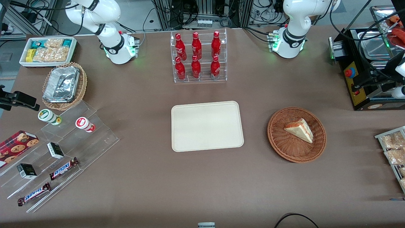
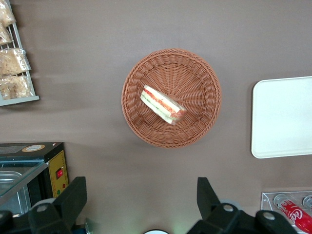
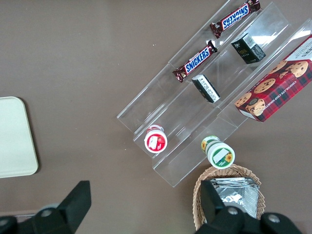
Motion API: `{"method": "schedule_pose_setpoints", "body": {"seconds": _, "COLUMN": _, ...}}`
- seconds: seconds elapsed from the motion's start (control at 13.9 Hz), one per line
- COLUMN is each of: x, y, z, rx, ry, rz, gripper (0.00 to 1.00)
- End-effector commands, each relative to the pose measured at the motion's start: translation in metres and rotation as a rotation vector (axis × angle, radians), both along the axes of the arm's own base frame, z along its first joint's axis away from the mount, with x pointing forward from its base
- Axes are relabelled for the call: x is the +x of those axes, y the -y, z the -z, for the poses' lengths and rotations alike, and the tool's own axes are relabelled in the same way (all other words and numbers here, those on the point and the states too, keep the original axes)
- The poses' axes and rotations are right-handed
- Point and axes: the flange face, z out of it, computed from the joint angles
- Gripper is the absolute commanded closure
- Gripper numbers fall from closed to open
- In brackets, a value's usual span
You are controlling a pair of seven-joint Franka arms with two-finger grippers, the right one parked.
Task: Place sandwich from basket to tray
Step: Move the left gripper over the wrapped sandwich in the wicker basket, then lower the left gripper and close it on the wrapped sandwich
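The sandwich (image 1: pixel 299 130) (image 2: pixel 162 105), a pale bread wedge with red and green filling, lies on its side in the round reddish-brown wicker basket (image 1: pixel 278 145) (image 2: pixel 195 73). The cream tray (image 1: pixel 207 126) (image 2: pixel 282 117) lies flat and bare beside the basket, toward the parked arm's end. My gripper (image 2: pixel 140 185) shows in the left wrist view. It hangs high over the brown table, farther from the front camera than the basket. Its black fingers (image 2: pixel 77 195) stand wide open with nothing between them.
A clear rack of red bottles (image 1: pixel 199 57) stands farther from the front camera than the tray. A black and yellow machine (image 1: pixel 364 69) and a snack rack (image 1: pixel 394 148) sit toward the working arm's end. Acrylic steps with snacks (image 1: pixel 63 152), a foil-tray basket (image 1: pixel 65 85) and a white bin (image 1: pixel 47 50) lie toward the parked arm's end.
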Motion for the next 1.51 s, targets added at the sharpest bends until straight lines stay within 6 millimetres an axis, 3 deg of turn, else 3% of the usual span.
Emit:
{"method": "schedule_pose_setpoints", "body": {"seconds": 0.0, "x": 0.001, "y": 0.004, "z": -0.003, "rx": -0.017, "ry": -0.004, "rz": 0.002, "gripper": 0.0}}
{"method": "schedule_pose_setpoints", "body": {"seconds": 0.07, "x": 0.002, "y": 0.004, "z": -0.002, "rx": -0.016, "ry": -0.006, "rz": 0.002, "gripper": 0.0}}
{"method": "schedule_pose_setpoints", "body": {"seconds": 0.22, "x": 0.015, "y": 0.003, "z": 0.02, "rx": -0.015, "ry": -0.034, "rz": -0.039, "gripper": 0.0}}
{"method": "schedule_pose_setpoints", "body": {"seconds": 0.36, "x": 0.035, "y": 0.01, "z": 0.059, "rx": -0.008, "ry": -0.043, "rz": -0.139, "gripper": 0.0}}
{"method": "schedule_pose_setpoints", "body": {"seconds": 0.58, "x": 0.039, "y": 0.032, "z": 0.111, "rx": 0.009, "ry": 0.005, "rz": -0.283, "gripper": 0.0}}
{"method": "schedule_pose_setpoints", "body": {"seconds": 0.72, "x": 0.034, "y": 0.038, "z": 0.152, "rx": 0.013, "ry": 0.032, "rz": -0.4, "gripper": 0.0}}
{"method": "schedule_pose_setpoints", "body": {"seconds": 0.94, "x": 0.008, "y": 0.039, "z": 0.204, "rx": 0.017, "ry": 0.059, "rz": -0.654, "gripper": 0.0}}
{"method": "schedule_pose_setpoints", "body": {"seconds": 1.15, "x": -0.005, "y": 0.039, "z": 0.254, "rx": -0.018, "ry": 0.127, "rz": -0.878, "gripper": 0.0}}
{"method": "schedule_pose_setpoints", "body": {"seconds": 1.44, "x": -0.012, "y": 0.038, "z": 0.301, "rx": -0.025, "ry": 0.113, "rz": -1.065, "gripper": 0.0}}
